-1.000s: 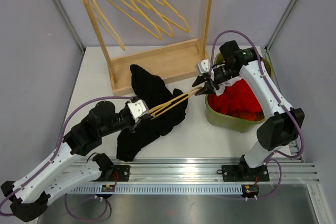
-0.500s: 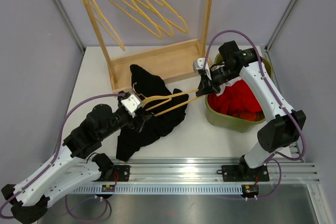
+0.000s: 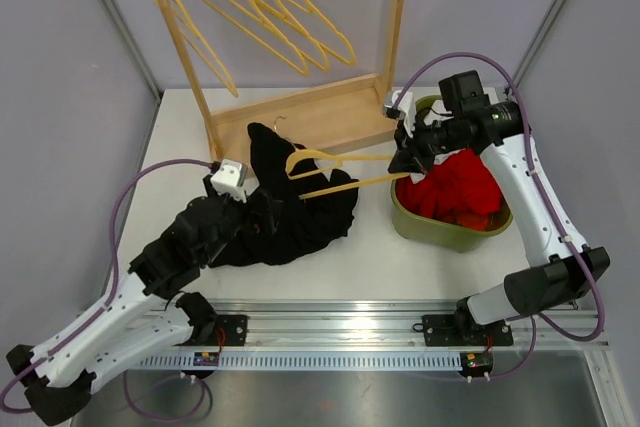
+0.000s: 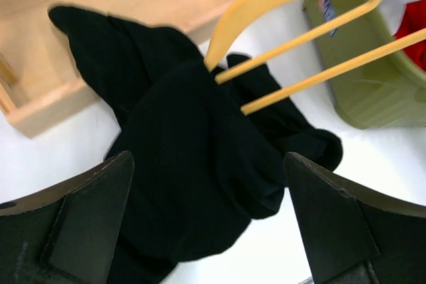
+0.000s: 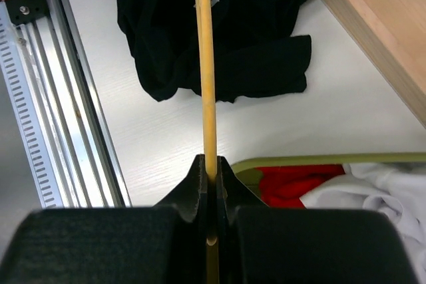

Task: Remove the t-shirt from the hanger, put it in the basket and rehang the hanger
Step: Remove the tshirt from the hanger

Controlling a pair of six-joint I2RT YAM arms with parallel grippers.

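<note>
Black t-shirt (image 3: pixel 300 217) heaped on the table (image 3: pixel 380 257) at centre of the top view, almost wholly off the wooden hanger (image 3: pixel 335 172), with the hanger's left end overlapping the cloth, touching or merely above, impossible to tell. Hanger's other end clamped tight in the right gripper (image 3: pixel 408 159) at upper right, beside the green bin (image 3: pixel 430 222); left gripper (image 4: pixel 208 184) spread wide over the shirt, gripping nothing. Judged nearly finished: only left, lifting the hanger clear of the cloth.

White table (image 3: pixel 175 147) – pale grey-lilac walls (image 3: pixel 60 67) on three sides. Wooden garment rack (image 3: pixel 300 119) at far edge; olive bin (image 3: pixel 440 232) right of rack – aluminium rail (image 3: pixel 380 329) nearer than rack.
</note>
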